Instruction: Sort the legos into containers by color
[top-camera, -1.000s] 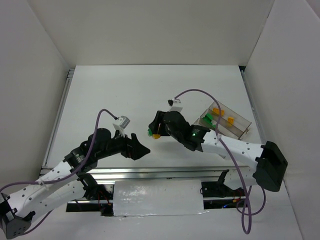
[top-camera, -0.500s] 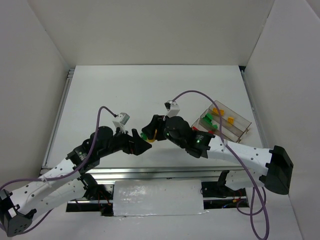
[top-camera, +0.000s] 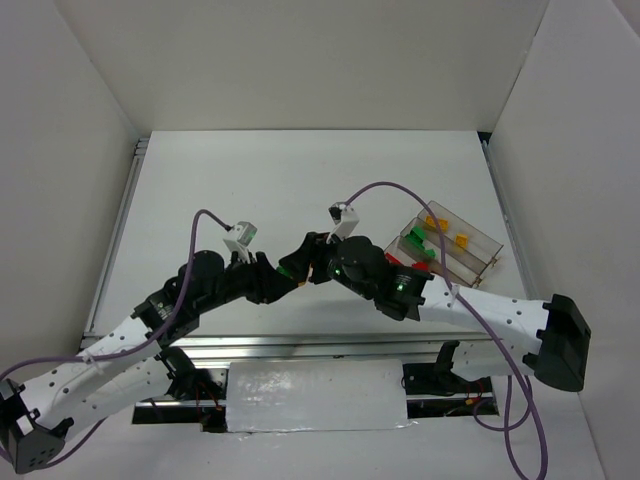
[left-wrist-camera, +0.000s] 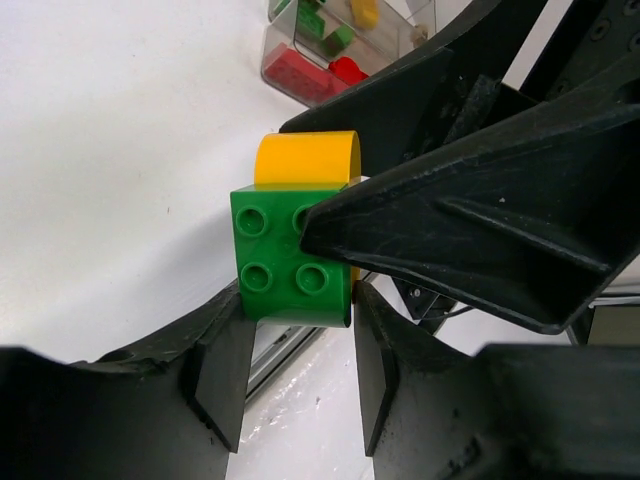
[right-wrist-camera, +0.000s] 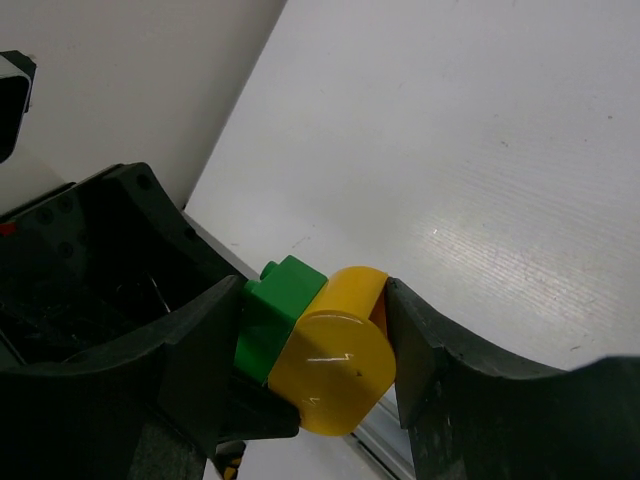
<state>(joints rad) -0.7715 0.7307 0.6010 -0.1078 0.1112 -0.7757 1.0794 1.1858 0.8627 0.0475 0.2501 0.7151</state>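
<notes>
White table (top-camera: 300, 180) across the top view. Right of centre on it, clear tray (top-camera: 487, 252): orange legos (top-camera: 434, 220) in upper compartment, green legos (top-camera: 418, 240) in middle, red legos (top-camera: 420, 262) in lower. At centre, both arms tip to tip. Right gripper (right-wrist-camera: 315, 340) pinching two-brick stack (top-camera: 297, 270), one finger on each colour. Left gripper (left-wrist-camera: 297, 345) clamping green brick (left-wrist-camera: 285, 265) by its lower edge, fingers (left-wrist-camera: 225, 365) touching both sides. Yellow rounded brick (left-wrist-camera: 305, 160) pressed against the green, stack held above the table near its lower edge.
</notes>
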